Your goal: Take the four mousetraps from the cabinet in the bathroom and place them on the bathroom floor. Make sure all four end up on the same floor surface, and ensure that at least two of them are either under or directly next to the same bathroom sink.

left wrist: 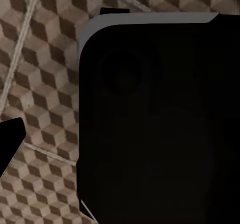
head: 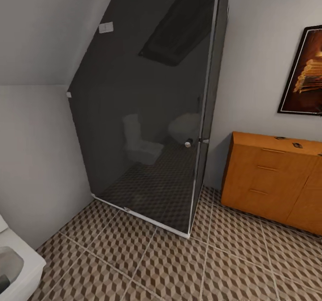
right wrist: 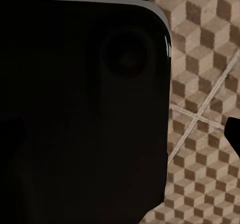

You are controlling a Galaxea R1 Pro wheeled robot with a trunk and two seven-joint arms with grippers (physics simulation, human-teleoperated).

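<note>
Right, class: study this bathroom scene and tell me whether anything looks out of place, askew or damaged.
Nothing is spilled, broken or askew. The one oddity: small dark mousetraps lie on the flat top of the orange-brown cabinet at the right wall, an unusual place for them. The patterned floor and the dark glass shower enclosure look orderly.

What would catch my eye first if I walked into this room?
Probably the tall dark glass shower enclosure in the middle, its panels mirroring a toilet. To its right, an orange-brown wooden cabinet stands against the wall with small dark mousetraps on top, under a framed picture. The cube-patterned bathroom floor spreads below.
</note>
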